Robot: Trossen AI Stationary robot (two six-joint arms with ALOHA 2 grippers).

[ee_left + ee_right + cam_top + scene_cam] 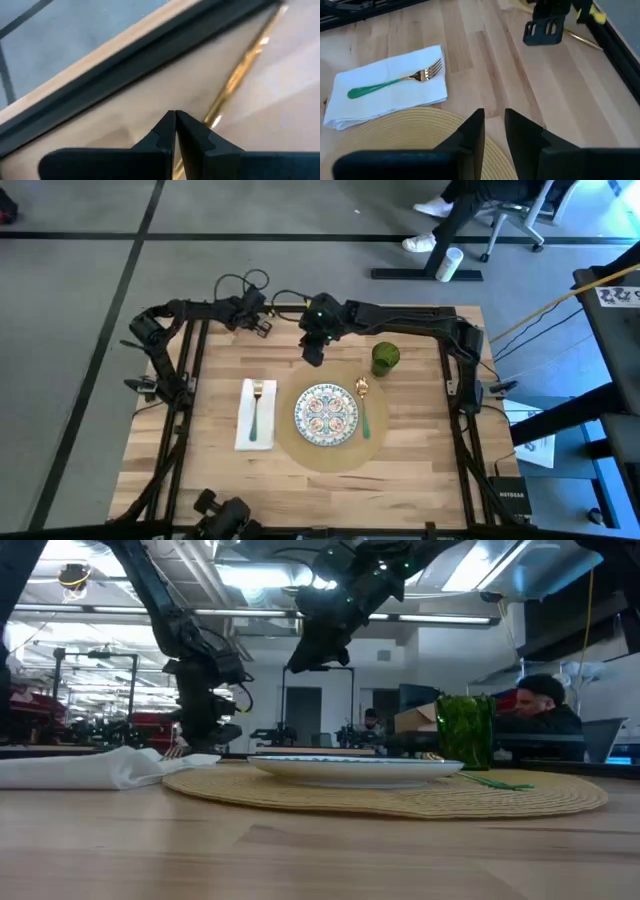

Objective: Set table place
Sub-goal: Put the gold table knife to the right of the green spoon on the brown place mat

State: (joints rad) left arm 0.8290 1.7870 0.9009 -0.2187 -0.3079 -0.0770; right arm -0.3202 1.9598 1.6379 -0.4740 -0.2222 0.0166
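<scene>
The right gripper [493,131] hangs over the far rim of the place [330,458], its fingers a narrow gap apart and holding nothing. The left gripper [175,125] sits low at the far edge of the table [200,480], its fingers pressed together with nothing between the tips, just beside a thin gold utensil [240,70] lying on the wood near the black frame. I cannot tell what kind of utensil it is. The place lies flat near the middle of the table, under the plate [326,414]. It looks woven, thin and light, likely floppy rather than stiff. Lying flush on the wood, it offers only its bare rim to pinch, and any pull would probably carry along what rests on it. The plate looks ceramic, so I judge it heavy, slick and breakable. By count there is 1 place, 1 plate, 1 white napkin [243,425] to its left, 1 green-handled fork [256,410] on that napkin, 1 green-handled spoon [365,415] on the mat's right side, 1 green glass [385,358] beyond it, and 1 gold utensil.
</scene>
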